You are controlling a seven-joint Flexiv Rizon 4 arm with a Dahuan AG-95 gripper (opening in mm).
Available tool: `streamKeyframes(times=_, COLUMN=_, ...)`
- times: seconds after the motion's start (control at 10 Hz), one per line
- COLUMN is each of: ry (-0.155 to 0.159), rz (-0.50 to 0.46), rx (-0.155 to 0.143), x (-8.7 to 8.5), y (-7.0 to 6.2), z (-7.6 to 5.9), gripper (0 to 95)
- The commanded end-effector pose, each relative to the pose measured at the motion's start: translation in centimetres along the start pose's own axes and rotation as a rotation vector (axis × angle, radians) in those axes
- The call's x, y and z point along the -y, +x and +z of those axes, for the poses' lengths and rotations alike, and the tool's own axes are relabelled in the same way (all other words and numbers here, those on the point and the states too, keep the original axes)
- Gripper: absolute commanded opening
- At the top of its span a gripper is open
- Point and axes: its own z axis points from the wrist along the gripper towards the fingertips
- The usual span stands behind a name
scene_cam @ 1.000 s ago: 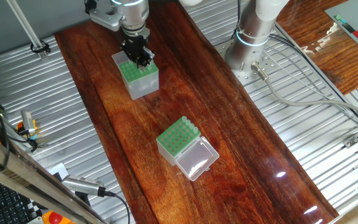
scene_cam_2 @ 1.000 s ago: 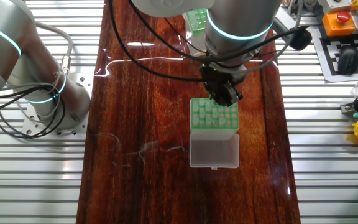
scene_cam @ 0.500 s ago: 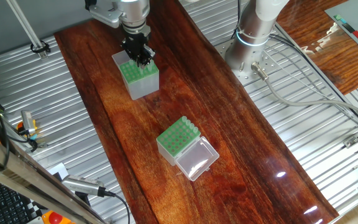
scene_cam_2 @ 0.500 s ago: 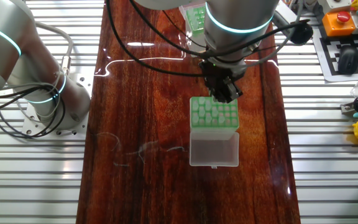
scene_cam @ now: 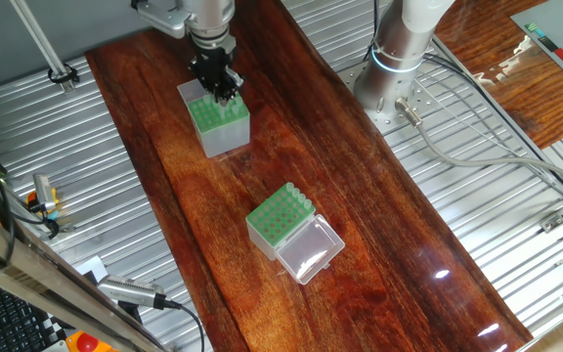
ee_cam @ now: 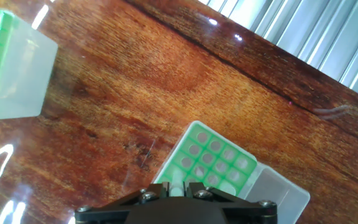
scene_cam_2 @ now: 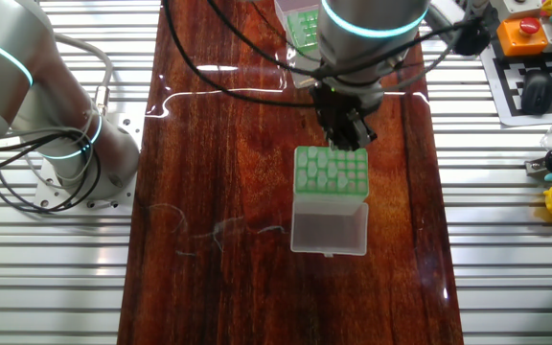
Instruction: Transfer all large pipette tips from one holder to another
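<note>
My gripper (scene_cam: 220, 94) hangs raised over the wooden board, shut on a pale large pipette tip (ee_cam: 177, 184) that shows between its fingers. In the hand view the taller holder (ee_cam: 213, 158), green-topped with a clear lid (ee_cam: 278, 194), lies right under the gripper (ee_cam: 178, 190). The shorter grey-sided holder (ee_cam: 14, 68) sits off to the upper left. In one fixed view the gripper overlaps the taller holder (scene_cam: 219, 125). In the other fixed view the gripper (scene_cam_2: 349, 144) is over the far edge of the taller holder (scene_cam_2: 332, 177), where several pale tips stand.
The arm's base (scene_cam: 399, 59) stands on the ribbed metal table to the right of the board, with cables (scene_cam: 477, 147) trailing from it. A keyboard and an orange button box (scene_cam_2: 530, 29) lie beyond the board's edge. A second wooden board (scene_cam: 545, 68) lies at the far right.
The gripper has risen a little with the tip between its fingers, uncovering more of the taller holder in the other fixed view. Both holders stay put.
</note>
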Motion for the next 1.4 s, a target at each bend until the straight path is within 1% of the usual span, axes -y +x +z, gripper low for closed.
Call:
streamKeyframes(times=0.1, ry=0.0, rz=-0.002, rx=0.001, x=0.1, y=0.0, z=-0.1, gripper=0.0)
streamKeyframes(times=0.4, ry=0.014, rz=-0.014, rx=0.022, x=0.1, y=0.0, z=-0.1, gripper=0.0)
streamKeyframes(times=0.6, ry=0.019, rz=-0.03, rx=0.02, x=0.1, y=0.0, z=-0.1, gripper=0.0)
streamKeyframes(times=0.9, ry=0.02, rz=-0.026, rx=0.035, x=0.1, y=0.0, z=-0.1, gripper=0.0)
streamKeyframes(times=1.1, ry=0.019, rz=-0.025, rx=0.037, x=0.1, y=0.0, z=-0.1, gripper=0.0)
streamKeyframes(times=1.2, ry=0.02, rz=-0.023, rx=0.037, x=0.0, y=0.0, z=-0.6, gripper=0.0)
streamKeyframes(times=1.3, ry=0.019, rz=-0.02, rx=0.036, x=-0.2, y=0.1, z=-1.7, gripper=0.0)
streamKeyframes(times=1.4, ry=0.017, rz=-0.014, rx=0.036, x=-0.6, y=0.2, z=-3.2, gripper=0.0)
